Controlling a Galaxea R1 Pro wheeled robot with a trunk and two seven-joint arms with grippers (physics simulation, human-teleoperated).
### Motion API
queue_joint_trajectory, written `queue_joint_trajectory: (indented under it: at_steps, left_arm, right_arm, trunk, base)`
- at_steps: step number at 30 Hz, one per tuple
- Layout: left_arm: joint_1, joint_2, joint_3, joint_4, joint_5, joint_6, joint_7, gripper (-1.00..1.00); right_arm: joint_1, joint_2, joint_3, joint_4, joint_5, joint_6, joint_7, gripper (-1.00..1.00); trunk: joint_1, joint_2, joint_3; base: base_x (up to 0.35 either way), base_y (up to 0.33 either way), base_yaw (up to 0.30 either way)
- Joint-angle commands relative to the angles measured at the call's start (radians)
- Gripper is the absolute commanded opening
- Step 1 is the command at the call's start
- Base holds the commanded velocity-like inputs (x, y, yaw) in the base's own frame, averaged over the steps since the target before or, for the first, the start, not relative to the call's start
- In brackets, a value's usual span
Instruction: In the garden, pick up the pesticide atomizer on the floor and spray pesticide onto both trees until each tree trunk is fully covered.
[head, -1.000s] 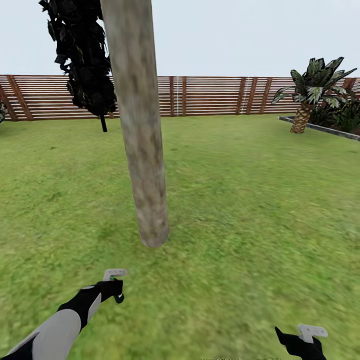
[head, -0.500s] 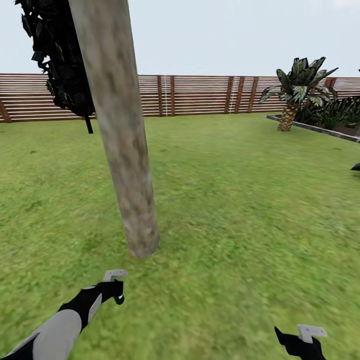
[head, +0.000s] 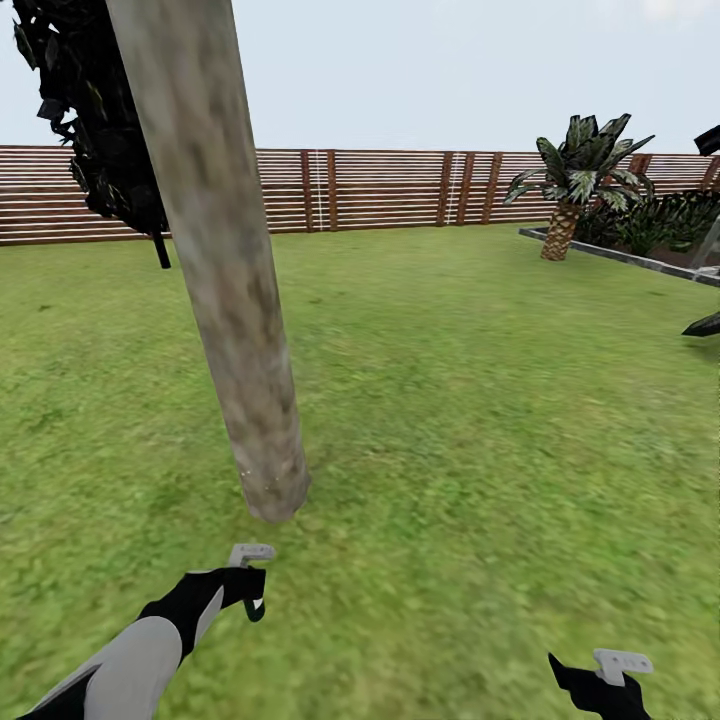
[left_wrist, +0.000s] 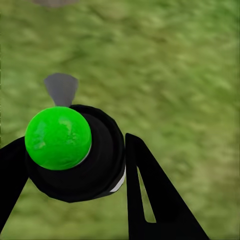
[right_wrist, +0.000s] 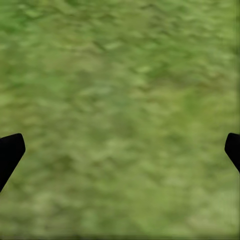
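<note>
A thick mottled grey-beige tree trunk (head: 230, 300) leans up from the lawn right in front of me, its base just beyond my left gripper (head: 247, 592). In the left wrist view, my left gripper (left_wrist: 75, 145) is shut on the pesticide atomizer (left_wrist: 82, 160), a dark round bottle seen from above with a bright green cap and a small grey nozzle. My right gripper (head: 605, 680) hangs low at the right over bare grass. Its fingertips (right_wrist: 11, 150) stand wide apart and open, with nothing between them.
A brown slatted fence (head: 380, 185) closes the lawn at the back. A slim dark tree (head: 100, 130) stands behind the trunk at the left. A short palm (head: 575, 170) and a raised bed edge (head: 620, 255) are at the right, with a dark leaf tip (head: 705, 325) near the view's edge.
The whole view has swung right and come closer, so the trunk sits further left and larger. My left gripper has edged slightly forward and right with the atomizer. The right gripper is unchanged.
</note>
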Motion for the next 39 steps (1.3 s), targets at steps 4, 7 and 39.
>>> queue_joint_trajectory:
  at_steps: [4,7,39]
  left_arm:
    - [0.000,0.001,-0.001,-0.002,0.000,-0.002,0.001,-1.00]
    - [0.000,-0.001,0.000,-0.001,0.000,-0.002,0.001,-1.00]
    - [-0.053,-0.057,-0.176,-0.232,0.010,0.157,-0.029,-1.00]
  right_arm:
    - [0.000,0.000,0.000,0.000,0.000,0.000,0.000,1.00]
    - [0.000,0.000,0.000,0.000,0.000,0.000,0.000,1.00]
    - [0.000,0.002,0.000,0.002,0.000,0.000,0.000,1.00]
  trunk:
    - [0.000,0.000,0.000]
    - [0.000,0.000,0.000]
    - [0.000,0.000,0.000]
  base:
    - [0.014,0.000,-0.057]
    - [0.160,0.000,-0.172]
    - [-0.025,0.000,-0.003]
